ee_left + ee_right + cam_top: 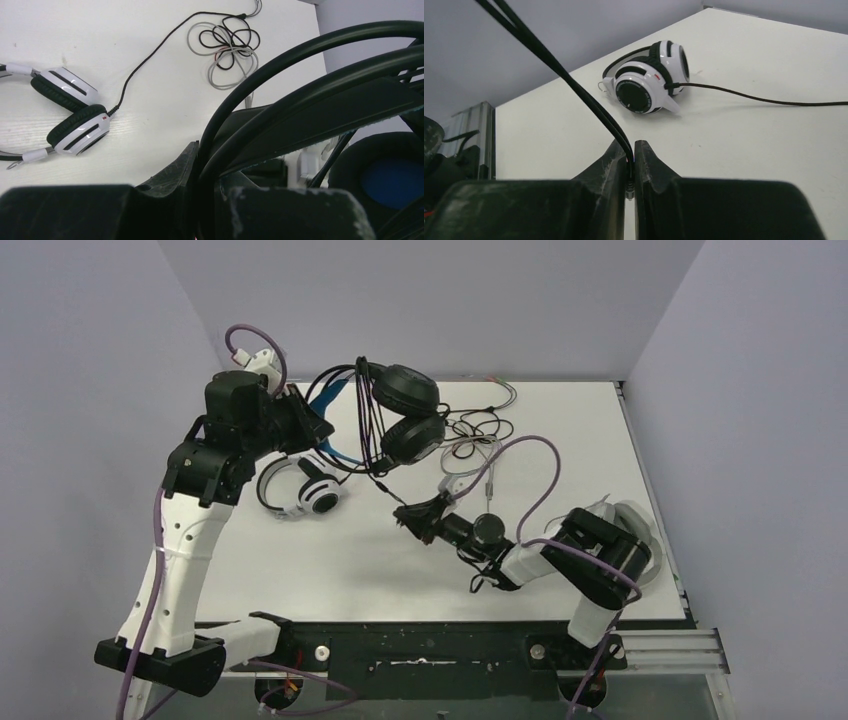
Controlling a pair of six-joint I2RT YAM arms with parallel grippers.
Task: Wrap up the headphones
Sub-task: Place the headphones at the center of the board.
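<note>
Black over-ear headset (pixel 408 412) hangs clear of the surface (pixel 600 440), its headband clamped in the left fingers (pixel 170 180), likely so that its cable (pixel 549 62) can be drawn out and wound around it. The right fingers (pixel 601 172) are pinched tight on that cable, holding it taut. A white headset (pixel 300 490) lies on the surface beside the left arm.

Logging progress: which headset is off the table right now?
The black headset, hanging by its headband from the left hand; the white headset and the grey headset both lie on the table.
</note>
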